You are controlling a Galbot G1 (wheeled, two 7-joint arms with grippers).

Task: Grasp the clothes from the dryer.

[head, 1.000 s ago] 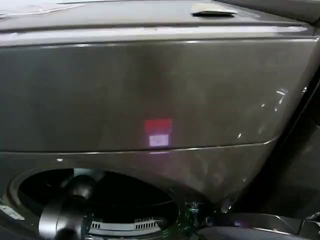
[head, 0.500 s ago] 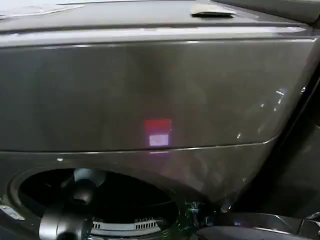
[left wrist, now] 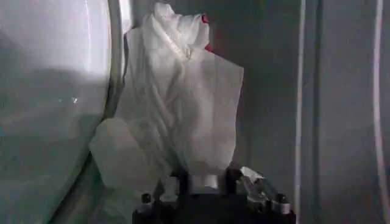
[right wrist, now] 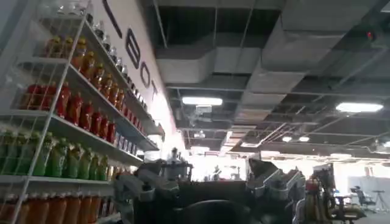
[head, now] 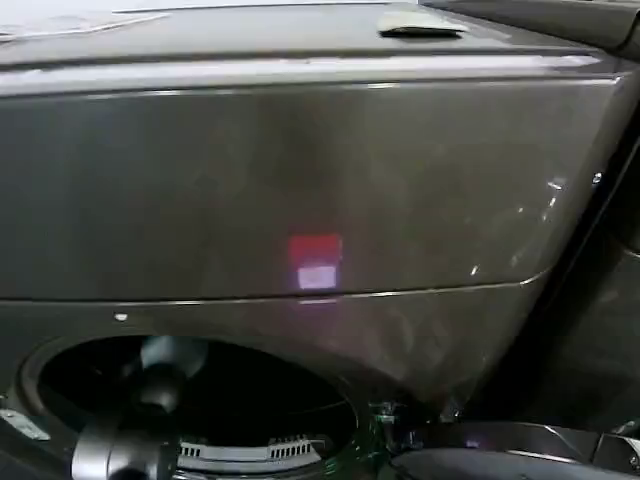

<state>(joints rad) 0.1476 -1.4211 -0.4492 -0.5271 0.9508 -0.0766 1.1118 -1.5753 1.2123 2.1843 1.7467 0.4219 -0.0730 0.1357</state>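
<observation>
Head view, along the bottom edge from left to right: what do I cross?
Left arm reaching into the dryer's porthole → bronze-grey dryer front panel → glossy dark curved part at the lower right.

I note left arm (head: 125,440): rounded grey metallic housing, dark joint. Left gripper (left wrist: 204,182): black base, dark fingers, small silver screws either side. Right gripper (right wrist: 210,185): black body, grey angular fingers (right wrist: 277,182).
</observation>
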